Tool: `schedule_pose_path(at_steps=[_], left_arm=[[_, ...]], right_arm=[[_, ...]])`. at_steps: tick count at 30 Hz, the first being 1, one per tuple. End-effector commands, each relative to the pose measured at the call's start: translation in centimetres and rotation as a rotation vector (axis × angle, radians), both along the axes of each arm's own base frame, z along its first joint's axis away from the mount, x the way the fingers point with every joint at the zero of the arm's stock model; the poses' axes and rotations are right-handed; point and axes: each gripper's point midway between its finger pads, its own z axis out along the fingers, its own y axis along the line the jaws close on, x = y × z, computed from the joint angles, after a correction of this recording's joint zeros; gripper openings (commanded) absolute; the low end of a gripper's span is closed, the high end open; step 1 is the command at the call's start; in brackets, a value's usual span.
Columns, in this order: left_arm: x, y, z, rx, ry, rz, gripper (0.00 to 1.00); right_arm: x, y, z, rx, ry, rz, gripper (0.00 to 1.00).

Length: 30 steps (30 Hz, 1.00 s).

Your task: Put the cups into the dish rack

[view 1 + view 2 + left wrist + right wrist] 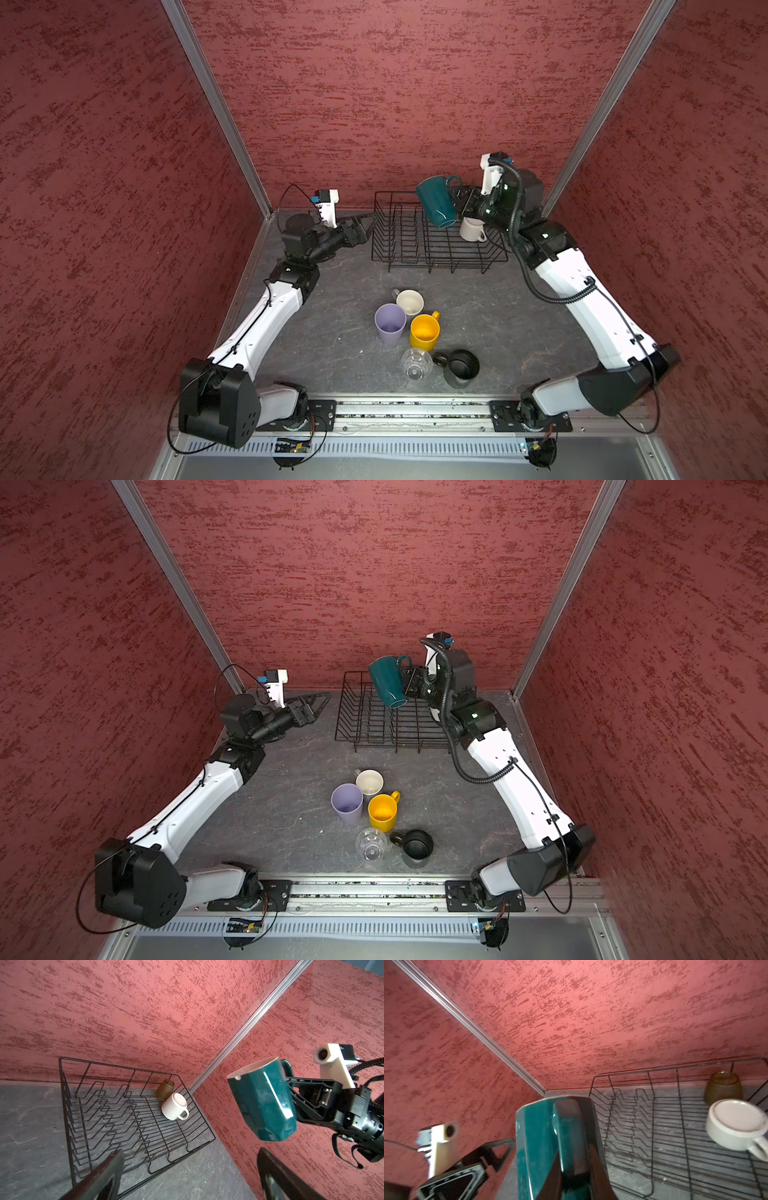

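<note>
Hanging tilted over dish rack, teal mug pinched by handle only in right gripper; left gripper wide, empty, beside rack end. Risks: mug could swivel or slip in handle grip, knock white mug below, rim catching rack wire.

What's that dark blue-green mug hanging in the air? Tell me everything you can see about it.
The teal mug looks like glossy ceramic, white inside, with flat facets down its sides and one loop handle. The right pincer is shut on that handle and holds the mug in the air, steeply tilted rather than upright, near the black wire dish rack. Nothing else touches it.
</note>
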Motion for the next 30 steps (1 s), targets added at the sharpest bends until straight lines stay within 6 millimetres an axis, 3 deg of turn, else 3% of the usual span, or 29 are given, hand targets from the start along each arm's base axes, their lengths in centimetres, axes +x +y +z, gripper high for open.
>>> schedule_pose_path(at_steps=[1,9,17,30], left_arm=[[-0.5,1.2,-0.4,0.033,-0.007,0.027,1.00],[-1.5,3.2,0.1,0.074,-0.029,0.077,1.00],[-1.9,3.7,-0.3,0.089,-0.031,0.090,1.00],[-2.6,4.4,-0.7,0.097,-0.017,0.094,1.00]], right_arm=[[-0.3,-0.7,-4.3,-0.225,0.121,0.046,0.00],[1.7,-3.3,-7.2,-0.533,0.203,-0.003,0.00],[3.8,-5.1,-8.5,-0.771,0.225,-0.032,0.00],[6.3,-7.7,-12.9,-1.167,0.278,0.002,0.00]])
